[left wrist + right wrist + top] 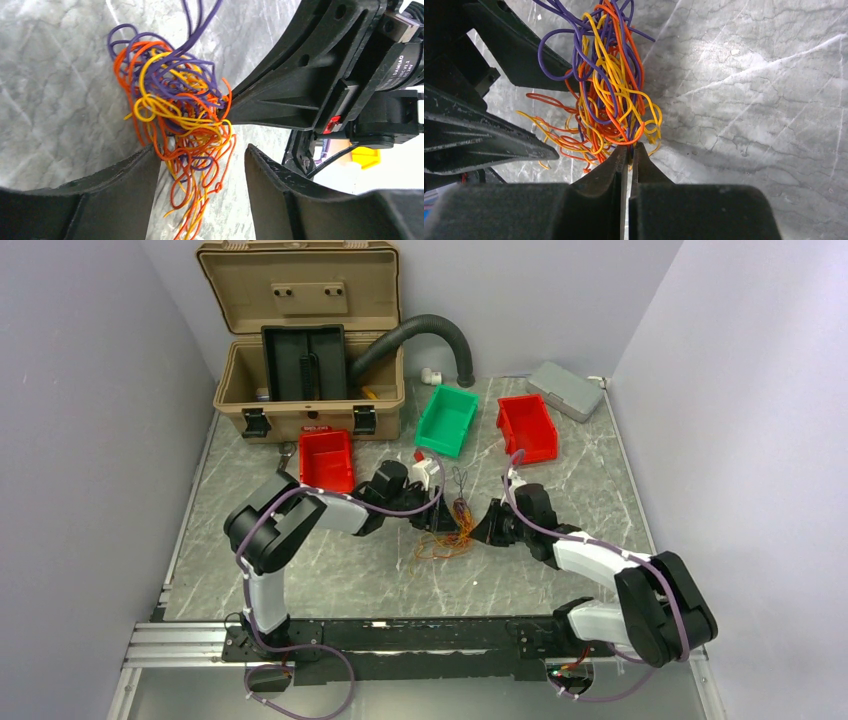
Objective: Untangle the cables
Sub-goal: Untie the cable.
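While the right pincer [629, 148] is closed tight on a few orange and yellow strands at the edge of the cables [611, 90], the left pincer [200, 150] holds nothing. Its jaws stand fairly wide on either side of the lower loops, which hang in the gap without being pressed. The cables are one dense clump of thin orange, yellow and purple wires. They sit on the marble counter [340, 570] midway between the two arms, with a few loose loops trailing out toward the left arm's side. Whether the clump rests fully on the counter or is lifted a little cannot be told from these views.

The step in hand looks like a change of grip: one side anchors the knot while the other is free to choose a new hold. The untangling itself seems barely begun, since the colours are thoroughly wound through one another and no wire lies clear of the rest.

The next move probably calls for the left pincer to close on a different group of strands, well away from the right pincer's hold. The purple loops on the far side of the clump look like a fair choice. The two arms could then draw apart slowly. Wires this fine may slide out of a shut pincer, and a hard pull could tighten the knot rather than open it.
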You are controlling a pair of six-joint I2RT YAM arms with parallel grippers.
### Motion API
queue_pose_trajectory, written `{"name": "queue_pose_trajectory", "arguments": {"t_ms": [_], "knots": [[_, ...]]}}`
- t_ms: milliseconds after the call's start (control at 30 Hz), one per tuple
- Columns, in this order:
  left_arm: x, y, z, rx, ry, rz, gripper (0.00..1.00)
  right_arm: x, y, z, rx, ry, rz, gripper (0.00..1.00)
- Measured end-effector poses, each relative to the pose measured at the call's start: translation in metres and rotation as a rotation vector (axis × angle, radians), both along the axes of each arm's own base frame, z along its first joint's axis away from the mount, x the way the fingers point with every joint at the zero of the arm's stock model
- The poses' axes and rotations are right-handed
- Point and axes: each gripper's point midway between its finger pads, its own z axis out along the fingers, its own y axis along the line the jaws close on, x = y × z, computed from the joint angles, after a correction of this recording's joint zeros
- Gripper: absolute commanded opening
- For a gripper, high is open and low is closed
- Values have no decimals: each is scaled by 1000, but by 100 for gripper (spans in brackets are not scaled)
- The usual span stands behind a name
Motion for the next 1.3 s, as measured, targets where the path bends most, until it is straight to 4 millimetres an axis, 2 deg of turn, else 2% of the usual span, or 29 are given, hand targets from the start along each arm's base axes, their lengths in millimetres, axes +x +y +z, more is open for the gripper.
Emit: {"name": "queue_pose_trajectory", "arguments": {"t_ms": [67,100,233,267,300,433,533,700,833,867,900,967,1000,1100,1167,1300], "knots": [[-2,-4,3,-7,0,-12,63,1,0,2,3,-9,0,0],[-2,-6,4,-9,-1,-17,58,1,0,2,3,-11,0,0],[5,-21,8,-11,-3,-37,20,1,0,2,0,-11,1,0],[8,-24,6,-4,-4,-37,6,1,0,2,-2,-9,-1,0],[10,-26,5,3,1,-32,0,1,-1,1,-5,-8,-3,0],[15,-21,-3,33,33,6,0,2,-8,4,-34,-22,-33,0],[20,-10,-7,40,55,42,0,14,-32,10,-142,-54,-150,0],[39,39,-18,83,102,151,0,34,-89,35,-319,-110,-444,0],[52,71,-9,122,76,225,0,32,-113,51,-363,-147,-558,0],[52,73,-4,122,60,227,1,31,-113,53,-359,-152,-557,0],[51,73,3,117,45,223,11,31,-111,55,-346,-160,-546,0],[49,69,13,100,18,208,47,30,-102,58,-312,-169,-498,0],[47,68,16,97,6,196,61,29,-96,58,-292,-168,-468,0],[40,61,17,97,-1,166,89,27,-71,59,-215,-164,-346,0],[31,55,15,105,-3,137,95,24,-53,62,-148,-163,-258,0],[14,32,24,106,-28,60,95,20,-26,72,-39,-172,-137,0]]}}
